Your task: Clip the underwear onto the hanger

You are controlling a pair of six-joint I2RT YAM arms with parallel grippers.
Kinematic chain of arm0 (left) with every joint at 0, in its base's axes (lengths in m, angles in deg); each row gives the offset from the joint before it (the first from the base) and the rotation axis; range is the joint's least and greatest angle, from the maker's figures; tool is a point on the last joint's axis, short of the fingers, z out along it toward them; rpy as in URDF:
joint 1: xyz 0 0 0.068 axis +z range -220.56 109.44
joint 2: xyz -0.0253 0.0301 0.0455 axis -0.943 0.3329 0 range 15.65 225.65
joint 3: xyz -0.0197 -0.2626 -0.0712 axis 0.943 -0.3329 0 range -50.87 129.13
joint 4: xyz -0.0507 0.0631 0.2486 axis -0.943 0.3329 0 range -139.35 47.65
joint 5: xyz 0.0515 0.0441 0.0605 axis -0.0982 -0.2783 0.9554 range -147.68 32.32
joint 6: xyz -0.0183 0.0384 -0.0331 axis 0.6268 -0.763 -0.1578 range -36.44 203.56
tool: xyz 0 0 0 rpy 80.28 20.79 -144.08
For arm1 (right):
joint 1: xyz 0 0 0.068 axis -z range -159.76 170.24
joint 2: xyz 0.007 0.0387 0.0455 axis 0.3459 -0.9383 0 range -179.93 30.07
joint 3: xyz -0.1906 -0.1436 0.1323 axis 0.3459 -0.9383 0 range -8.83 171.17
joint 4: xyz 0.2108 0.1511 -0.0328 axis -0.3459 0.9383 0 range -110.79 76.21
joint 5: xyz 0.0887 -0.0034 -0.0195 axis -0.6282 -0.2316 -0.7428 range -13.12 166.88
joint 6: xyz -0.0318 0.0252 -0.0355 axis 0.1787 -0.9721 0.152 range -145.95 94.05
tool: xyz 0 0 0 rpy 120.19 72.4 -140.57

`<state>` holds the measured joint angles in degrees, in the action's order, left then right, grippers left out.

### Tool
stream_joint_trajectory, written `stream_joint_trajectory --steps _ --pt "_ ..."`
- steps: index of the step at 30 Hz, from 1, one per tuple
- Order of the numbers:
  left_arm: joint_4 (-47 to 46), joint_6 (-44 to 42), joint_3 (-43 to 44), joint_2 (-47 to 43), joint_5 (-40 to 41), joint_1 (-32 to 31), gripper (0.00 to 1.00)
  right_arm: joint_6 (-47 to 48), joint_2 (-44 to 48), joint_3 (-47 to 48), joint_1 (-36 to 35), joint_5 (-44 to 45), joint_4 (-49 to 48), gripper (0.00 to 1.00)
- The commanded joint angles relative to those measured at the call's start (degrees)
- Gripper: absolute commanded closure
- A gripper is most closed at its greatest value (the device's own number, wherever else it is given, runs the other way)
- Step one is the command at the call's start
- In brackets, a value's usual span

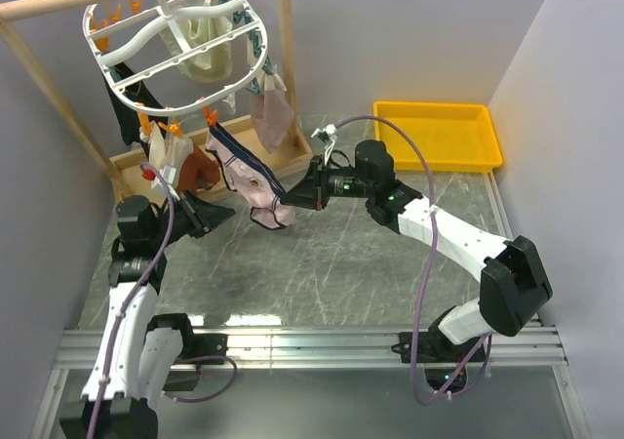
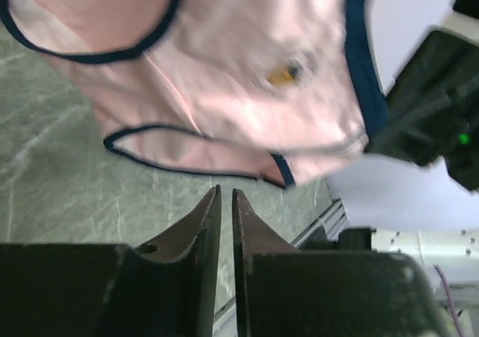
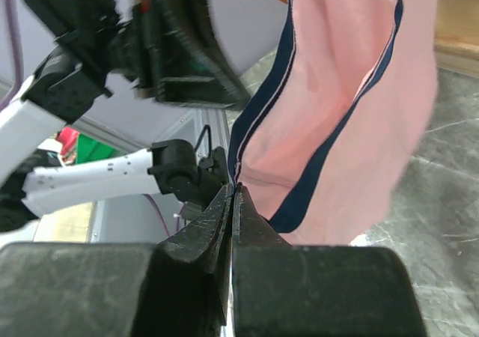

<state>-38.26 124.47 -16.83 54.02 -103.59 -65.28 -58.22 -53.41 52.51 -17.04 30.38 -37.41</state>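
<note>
The underwear (image 1: pixel 244 171) hung limp and light below the hanger (image 1: pixel 161 8), so my right hand (image 3: pixel 233 195) pinched its navy-trimmed edge, which I judged the firmest hold, while my left hand (image 2: pixel 226 198) sat pressed together, empty.

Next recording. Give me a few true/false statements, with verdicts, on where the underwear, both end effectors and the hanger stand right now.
1. The right end effector is shut on the navy trim of the underwear. True.
2. The left end effector grips the underwear too. False: it is shut on nothing, and the fabric is apart from its tips.
3. The underwear lies flat on the table. False: it hangs above the table, its upper end at the clothespins of the hanger.
4. The hanger hangs from a wooden rod. True.
5. The yellow tray sits at the table's near left. False: it is at the far right corner.
</note>
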Motion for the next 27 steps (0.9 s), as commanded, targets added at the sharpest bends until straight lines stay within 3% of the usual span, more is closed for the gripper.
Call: stream_joint_trajectory --steps 1,8,16,22,27 --pt "-13.7 6.9 -1.7 3.9 3.0 -2.5 0.85 3.5 1.0 1.7 -1.6 1.9 1.3 1.0" --pt "-25.9 12.2 -3.2 10.0 15.9 -13.2 0.87 8.4 -0.6 5.9 -6.8 4.8 3.9 1.0" --pt "-42.1 19.6 -3.0 19.7 17.0 -15.6 0.86 15.4 -6.7 8.7 -14.3 12.3 7.9 1.0" --pt "-43.9 20.2 -3.1 19.7 15.4 -15.8 0.84 17.8 -11.7 9.1 -15.2 19.9 9.7 1.0" --pt "-38.3 17.4 -2.6 16.3 15.5 -15.6 0.79 17.9 -13.7 10.0 -14.9 28.2 10.3 1.0"
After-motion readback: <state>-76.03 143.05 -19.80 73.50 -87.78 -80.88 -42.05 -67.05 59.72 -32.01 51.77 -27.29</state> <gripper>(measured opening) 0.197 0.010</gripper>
